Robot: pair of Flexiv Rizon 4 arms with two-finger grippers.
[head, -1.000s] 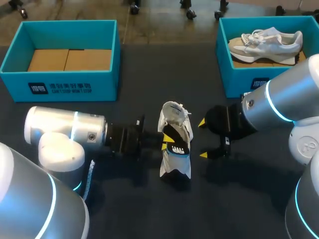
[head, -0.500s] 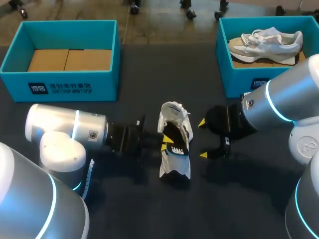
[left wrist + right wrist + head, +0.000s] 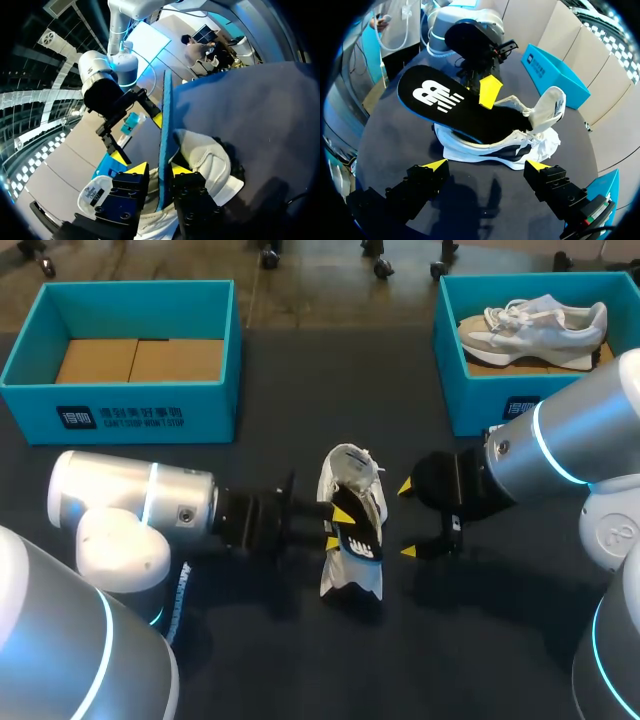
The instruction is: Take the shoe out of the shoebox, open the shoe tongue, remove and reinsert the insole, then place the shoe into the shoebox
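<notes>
The shoe (image 3: 365, 502) is laid on the table (image 3: 300, 660) between the two arms, with its opening turned up and the tongue folded back so that the inside can be reached. The insole (image 3: 356, 532) is pinched by its edge between the fingers of the left gripper (image 3: 336, 525), which is brought in at the shoe's side. One end of the insole is tucked inside the shoe and the logo end is held tilted above it. The insole step is judged to be in hand, but whether it is being drawn out or fed back in cannot be told. On the shoe's other side the right gripper (image 3: 406, 519) is held spread wide, near the shoe but touching nothing. It is probably kept there to steady the shoe if it gets dragged.
</notes>
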